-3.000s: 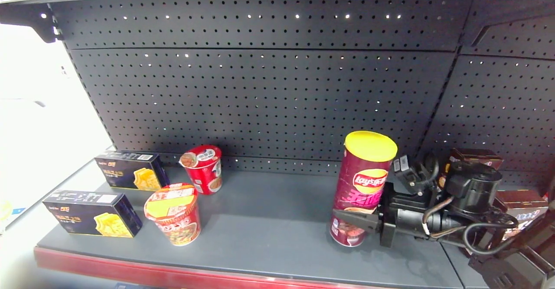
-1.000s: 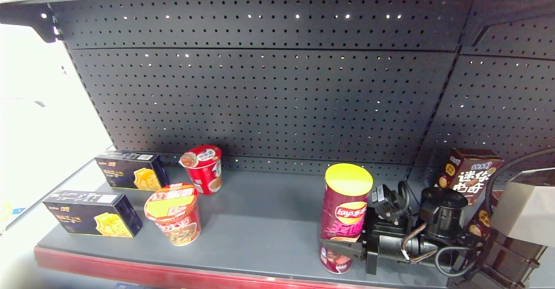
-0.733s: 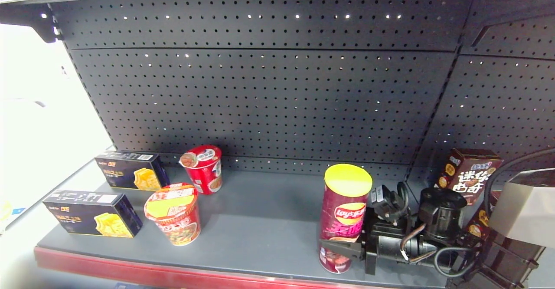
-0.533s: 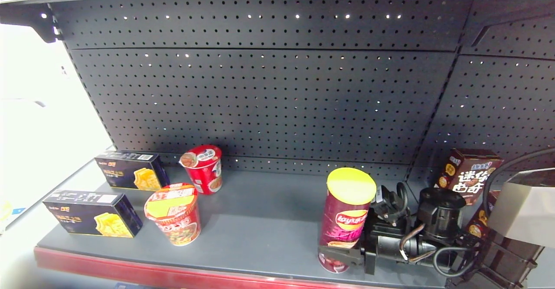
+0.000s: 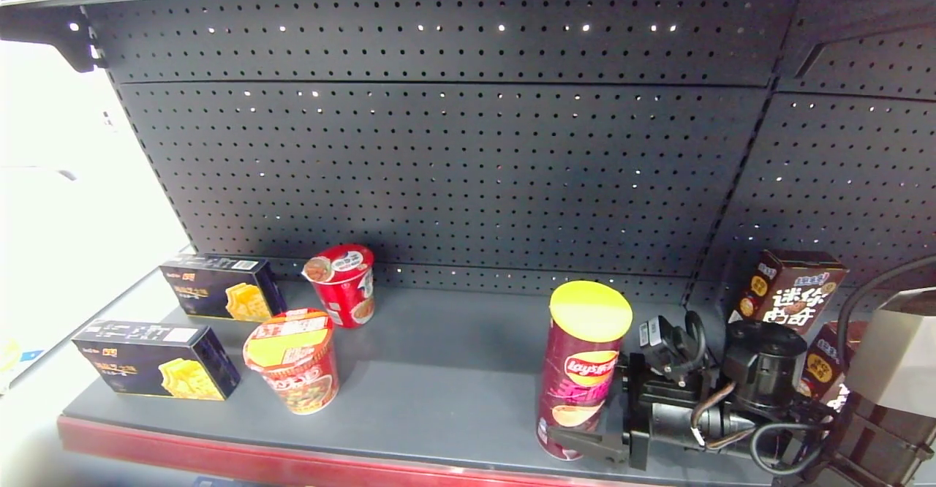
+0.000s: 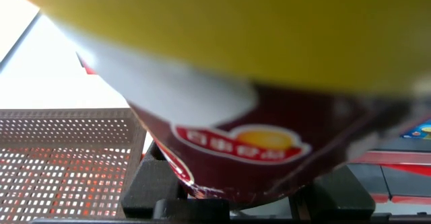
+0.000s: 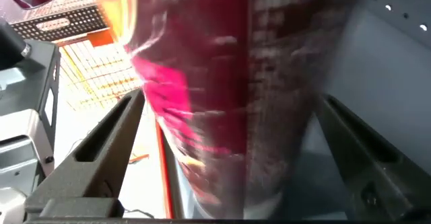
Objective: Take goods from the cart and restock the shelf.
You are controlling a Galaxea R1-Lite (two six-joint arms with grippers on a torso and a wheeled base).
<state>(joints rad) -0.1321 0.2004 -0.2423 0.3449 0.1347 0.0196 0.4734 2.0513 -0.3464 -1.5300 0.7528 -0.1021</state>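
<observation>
A maroon chip can (image 5: pixel 585 370) with a yellow lid stands upright on the grey shelf (image 5: pixel 439 370), right of the middle and close to the front edge. My right gripper (image 5: pixel 578 420) sits around the can's base, open; in the right wrist view its fingers (image 7: pixel 101 157) stand clear of the can (image 7: pixel 229 96) on both sides. In the left wrist view a second maroon chip can (image 6: pixel 249 150) with a yellow lid is very near the camera, and my left gripper (image 6: pixel 249 197) is shut on it, with the mesh cart (image 6: pixel 60 157) behind.
Two dark blue boxes (image 5: pixel 157 359) (image 5: pixel 223 287) and two cup noodles (image 5: pixel 292 359) (image 5: pixel 342 284) stand at the shelf's left. Brown boxes (image 5: pixel 793 289) stand at the right, behind my right arm. A pegboard back wall (image 5: pixel 439 165) and an upper shelf bound the space. Between the cups and the can lies bare shelf.
My right gripper brought the chip can down and nearer the front edge. The can stands just as it did half a second ago. The fingers have parted and the gripper has drawn slightly right.
</observation>
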